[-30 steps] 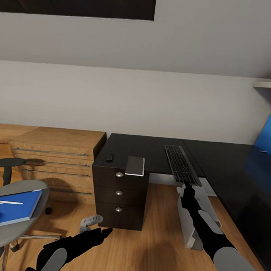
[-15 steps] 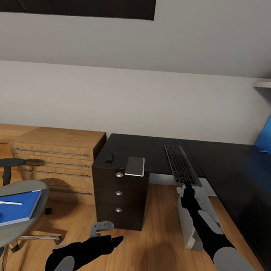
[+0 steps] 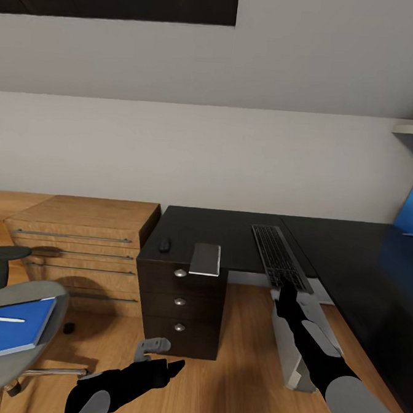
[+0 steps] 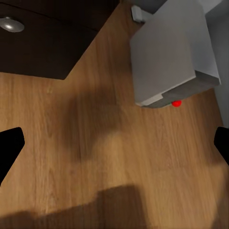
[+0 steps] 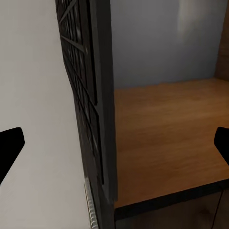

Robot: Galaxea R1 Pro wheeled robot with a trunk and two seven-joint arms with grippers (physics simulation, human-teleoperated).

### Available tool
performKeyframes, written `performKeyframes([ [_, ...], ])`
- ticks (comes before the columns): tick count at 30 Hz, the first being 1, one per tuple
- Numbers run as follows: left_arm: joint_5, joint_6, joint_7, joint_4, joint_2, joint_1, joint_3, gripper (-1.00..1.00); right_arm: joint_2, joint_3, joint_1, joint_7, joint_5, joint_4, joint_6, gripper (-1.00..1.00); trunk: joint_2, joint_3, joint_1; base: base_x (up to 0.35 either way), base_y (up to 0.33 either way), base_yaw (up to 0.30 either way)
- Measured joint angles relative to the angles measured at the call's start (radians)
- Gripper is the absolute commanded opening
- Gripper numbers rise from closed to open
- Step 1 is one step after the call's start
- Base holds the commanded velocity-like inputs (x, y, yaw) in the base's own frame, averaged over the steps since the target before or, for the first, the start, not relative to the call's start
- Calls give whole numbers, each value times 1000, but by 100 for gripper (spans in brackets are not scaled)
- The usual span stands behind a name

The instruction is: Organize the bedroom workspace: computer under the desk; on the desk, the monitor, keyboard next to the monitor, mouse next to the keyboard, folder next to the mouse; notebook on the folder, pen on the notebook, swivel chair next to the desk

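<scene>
Right gripper [image 3: 284, 296] is up at the near end of the slim silver-grey keyboard with dark keys [image 3: 281, 258], and its wrist camera shows both fingertips spread wide with the keyboard edge-on inside the span, nearer one finger than the other; I can't tell whether that finger touches it, and nothing is clamped. The keyboard lies lengthways on the long matt black desk [image 3: 229, 230], and its near end seems to reach just past the front edge, which gives me a lip to bite on. I judge it to be light and stiff, but long: pinched at one end it will lever hard against the pads and may droop or twist out, and the smooth frame looks slippery. I'd rather take it across its thin edge as deep as the fingers allow, then drag it along the top instead of lifting it free. Left gripper [image 3: 172, 368] hangs low over the light wood floor, fingers equally wide apart and empty; its camera looks down at the light grey boxy computer tower [image 4: 167, 52], which stands on the floor under the desk. On the desk's left end, over the black drawer unit with silver knobs [image 3: 180, 303], sit the small dark rounded mouse [image 3: 165, 245] and the thin glossy grey notebook [image 3: 205, 258]. The flat bright blue folder [image 3: 10, 329] lies on the grey swivel chair [image 3: 55, 294] with a white pen [image 3: 0, 319] on it.
</scene>
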Motion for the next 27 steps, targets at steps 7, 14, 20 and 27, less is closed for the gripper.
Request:
performKeyframes([
  [7,1,1,1,0,0,0,1,100,0,0,0,0,0,0,0,100,0,0,0,112,0,0],
  [14,0,2,1,0,0,0,1,100,0,0,0,0,0,0,0,100,0,0,0,8,0,0],
  [20,1,2,2,1,0,0,0,100,0,0,0,0,0,0,0,100,0,0,0,161,0,0],
  [27,1,2,2,1,0,0,1,100,-1,0,0,0,0,0,0,100,0,0,0,61,0,0],
])
